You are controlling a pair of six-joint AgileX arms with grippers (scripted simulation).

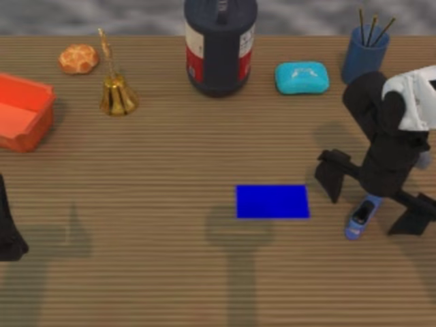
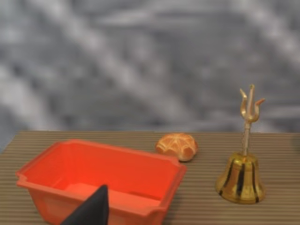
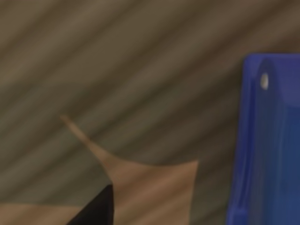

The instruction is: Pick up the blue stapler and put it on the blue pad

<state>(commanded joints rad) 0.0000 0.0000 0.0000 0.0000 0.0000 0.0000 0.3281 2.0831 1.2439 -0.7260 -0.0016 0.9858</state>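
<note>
fingers on my right gripper [image 1: 376,202] are spread wide apart, one to each side of the blue stapler [image 1: 360,218], with nothing pinched yet. the stapler lies flat on the wooden table [image 1: 170,266] toward its right side, just right of the blue pad [image 1: 272,201] and not touching it. its length runs at a slant, and part of it is hidden under my wrist in the top view. the right wrist view shows the stapler's glossy blue body [image 3: 267,145] very close, and one dark fingertip [image 3: 96,208] low near the table, so i judge i am down at grasp height.

my left arm is parked at the table's left edge, near an orange bin [image 1: 24,112], and i cannot tell whether its fingers are apart or together.

the step in hand looks like closing on the stapler. to do it well, i should squeeze across its narrow width, not along its length, and near its middle so it does not swing when lifted. closing slowly matters, since one finger arriving first could push the small stapler sideways. after that, a straight lift, a short carry leftward, and a low release over the pad's centre should keep it from landing half off the edge.
</note>
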